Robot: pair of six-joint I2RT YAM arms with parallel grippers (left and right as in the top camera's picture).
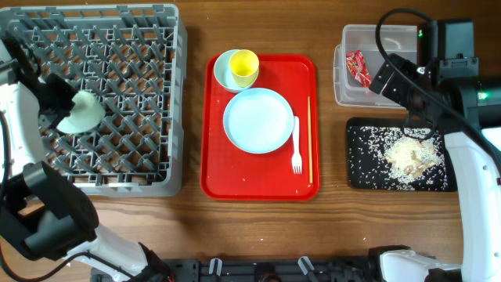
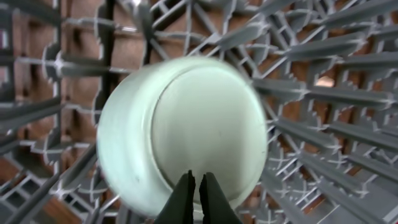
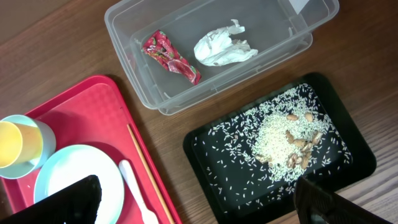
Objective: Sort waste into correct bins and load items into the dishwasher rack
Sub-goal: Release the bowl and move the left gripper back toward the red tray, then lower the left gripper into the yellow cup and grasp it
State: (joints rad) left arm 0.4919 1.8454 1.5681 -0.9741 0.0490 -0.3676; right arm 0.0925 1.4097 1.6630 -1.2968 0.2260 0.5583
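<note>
My left gripper (image 1: 67, 105) (image 2: 199, 182) is shut on the rim of a pale green bowl (image 1: 81, 114) (image 2: 186, 124). It holds the bowl on its side over the left part of the grey dishwasher rack (image 1: 141, 78) (image 2: 323, 93). My right gripper (image 1: 389, 77) (image 3: 196, 186) is open wide and empty, above where the clear plastic bin meets the black tray (image 1: 258, 188) (image 3: 93, 99). On the tray lie a light blue plate (image 1: 258, 120) (image 3: 68, 174), a yellow cup (image 1: 244, 66) (image 3: 12, 146) standing in a pale bowl (image 1: 223, 70), a white fork (image 1: 297, 145) (image 3: 134, 186) and a chopstick (image 1: 308, 141) (image 3: 146, 168).
A clear plastic bin (image 1: 344, 94) (image 3: 124, 62) at the back right holds a red wrapper (image 1: 358, 68) (image 3: 171, 57) and a crumpled tissue (image 3: 221, 46). In front of it a black tray (image 1: 360, 176) (image 3: 211, 162) holds rice and nuts (image 1: 411, 155) (image 3: 280, 140).
</note>
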